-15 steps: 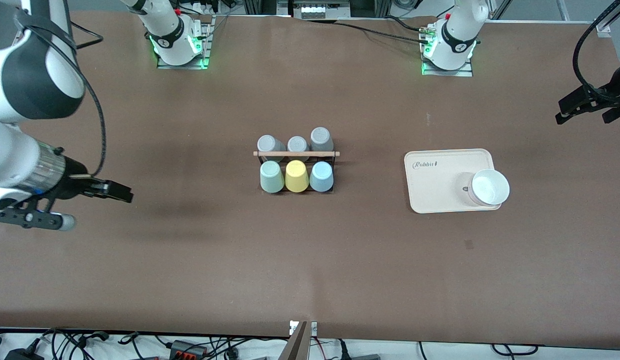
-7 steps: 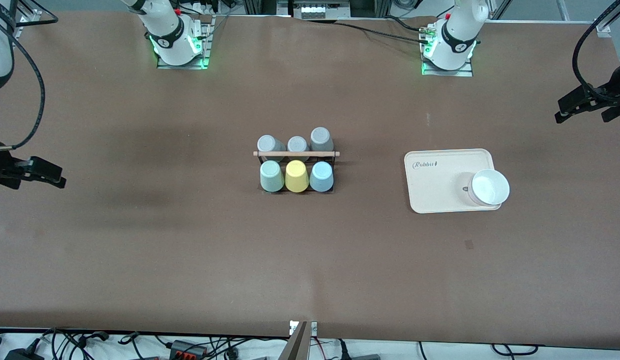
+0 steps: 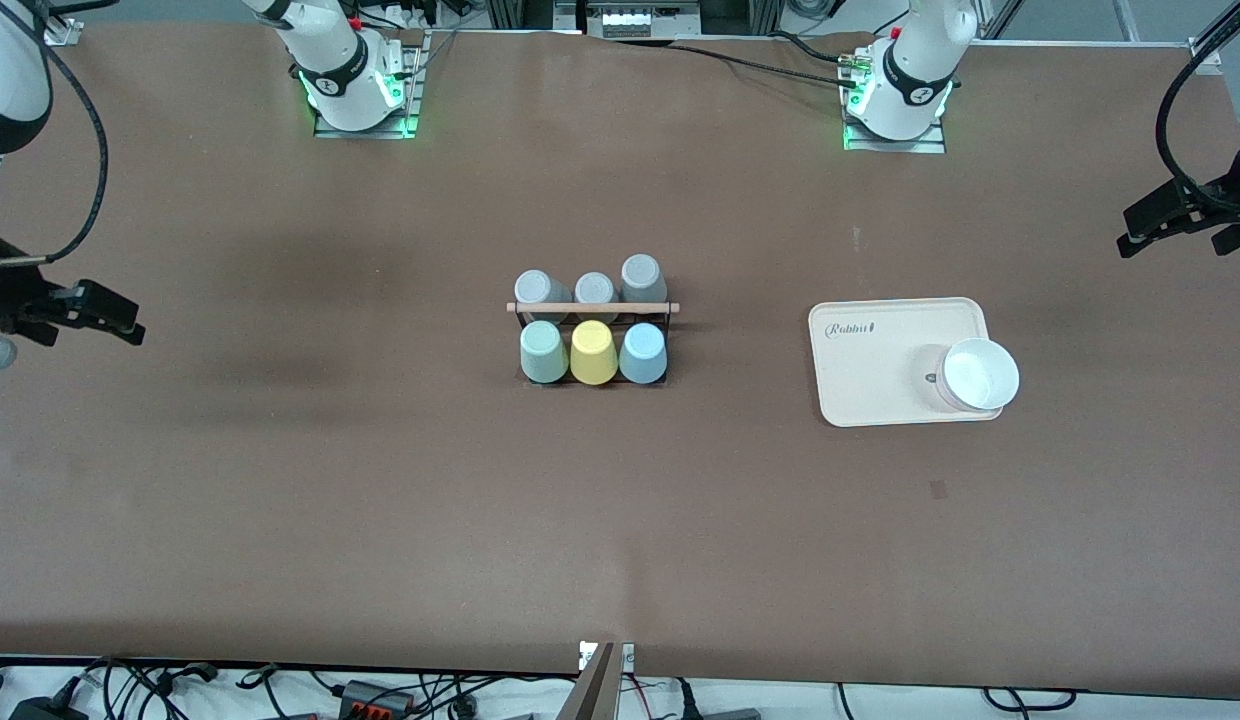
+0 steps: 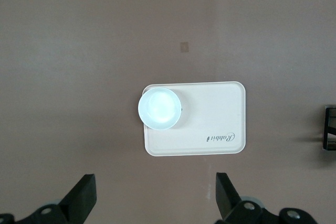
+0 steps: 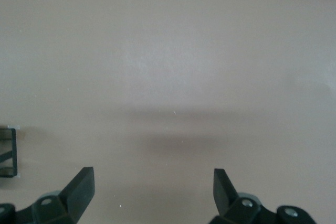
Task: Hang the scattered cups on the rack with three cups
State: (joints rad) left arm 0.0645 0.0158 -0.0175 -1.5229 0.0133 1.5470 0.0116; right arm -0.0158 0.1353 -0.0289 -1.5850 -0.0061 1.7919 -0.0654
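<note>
Rack: black wire cup rack (image 3: 592,335) with a light wooden rod (image 3: 592,308) across its top stood at mid-table.
Row nearer the front camera: mint-green cup (image 3: 543,352), yellow cup (image 3: 593,352) and light blue cup (image 3: 642,353), all upside down, side by side on the rack.
Row farther from the camera: three grey cups (image 3: 592,284), also upside down.
Progress: no cup lay loose on the table in any view; all three task cups sat on the rack. Judged the hanging done, with nothing left except parking the arms.
Right gripper (image 3: 105,312): hung over bare table at the right arm's end, well apart from the rack. Fingers (image 5: 79,187) spread wide, nothing between them.
Right wrist view: only a corner of the rack frame (image 5: 9,153) showed at the picture's edge; no cup in sight.
Left gripper (image 3: 1160,215): hung over the left arm's end of the table, well apart from the rack. Fingers (image 4: 84,203) parted, empty.
Left wrist view: a cream tray (image 4: 220,108) with a white bowl (image 4: 160,108) on its corner lay below; the rack showed only as a dark sliver at the edge.
Cups relative to jaws: all three task cups far from either pair of jaws, none lined up for a grasp.
Other: tray (image 3: 880,360) and bowl (image 3: 978,375) lay toward the left arm's end, untouched.
</note>
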